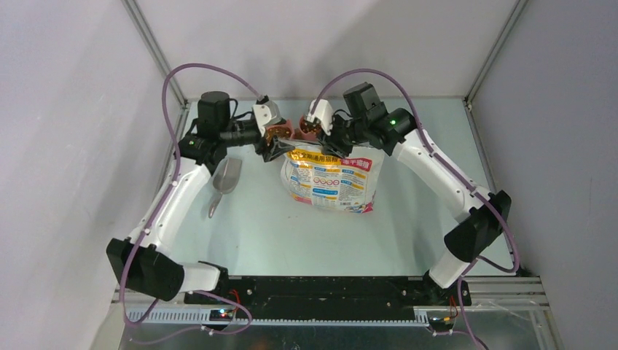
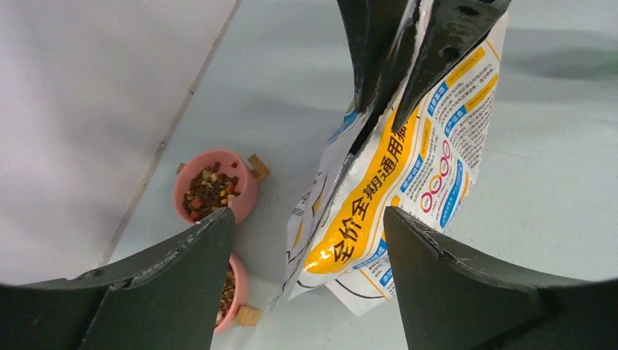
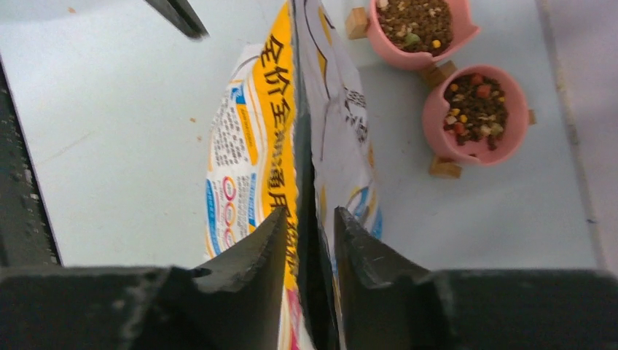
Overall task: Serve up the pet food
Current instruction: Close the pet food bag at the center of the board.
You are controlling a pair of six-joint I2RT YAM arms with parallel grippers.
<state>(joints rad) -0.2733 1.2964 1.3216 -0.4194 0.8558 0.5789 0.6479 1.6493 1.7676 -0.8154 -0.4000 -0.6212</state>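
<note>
We call serving done: brown kibble (image 3: 474, 109) fills both pink bowls (image 3: 435, 135) at 12 o'clock; right claw (image 3: 310, 219) pinches yellow printed bag (image 1: 331, 179), left claw (image 2: 307, 219) gapes empty.

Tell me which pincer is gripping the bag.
The right pincer: its fingers are pinched onto the top edge of the bag. The left pincer stands wide open around the bag, not clamped on it.

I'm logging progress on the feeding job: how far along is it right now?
Done, it seems: both pink bowls hold pet food, and the scoop lies on the table. In hand: the right pincer pinches the bag at its top edge; the left pincer stands open near it. Left: apparently only closing or putting the bag away.
</note>
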